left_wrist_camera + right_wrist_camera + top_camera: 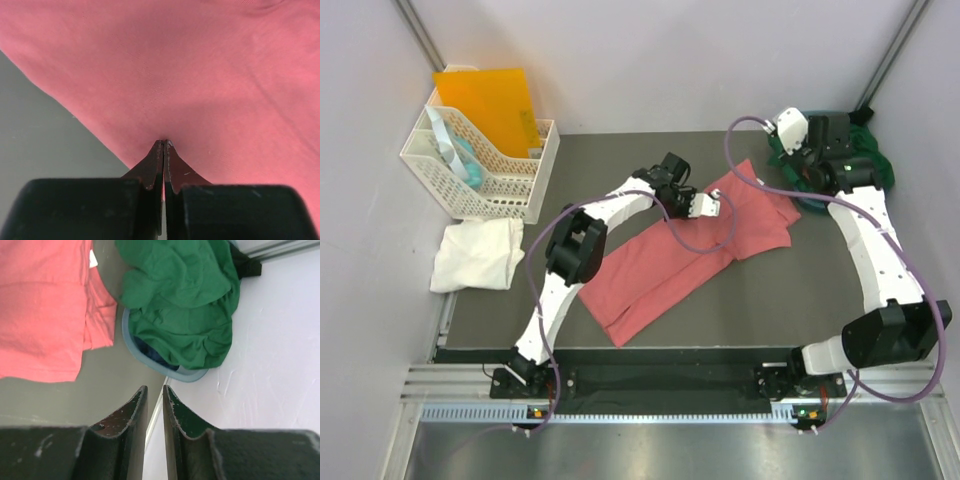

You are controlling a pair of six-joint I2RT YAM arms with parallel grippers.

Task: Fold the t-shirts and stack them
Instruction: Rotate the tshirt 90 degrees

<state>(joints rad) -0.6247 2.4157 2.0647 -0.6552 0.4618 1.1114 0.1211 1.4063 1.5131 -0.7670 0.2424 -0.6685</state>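
Top external, table (750, 300): dark grey mat filling the middle of the frame, pale walls around it
Salmon-pink t-shirt (660, 275): spread flat in a long slanted band from lower centre up to right of centre, a sleeve flaring at its upper right end; a small white neck label (93, 260) shows at the top left of the right wrist view
White lattice basket (480, 185): upper left, at the mat's far left corner, with pale items inside
Dark green t-shirt (185, 305): crumpled in a heap at the upper right, draped over a blue-grey round rim (131, 347), just beside the pink sleeve
White t-shirt (478, 252): folded into a flat square at the left edge, just below the basket
Orange folder (490, 100): upright inside the basket, at its back
Left gripper (163, 144): fingers pressed together, tips on the pink cloth near its upper end; I cannot tell whether cloth is nipped
Right gripper (155, 388): fingers a narrow slit apart, nothing between, above the mat's right edge near the green heap
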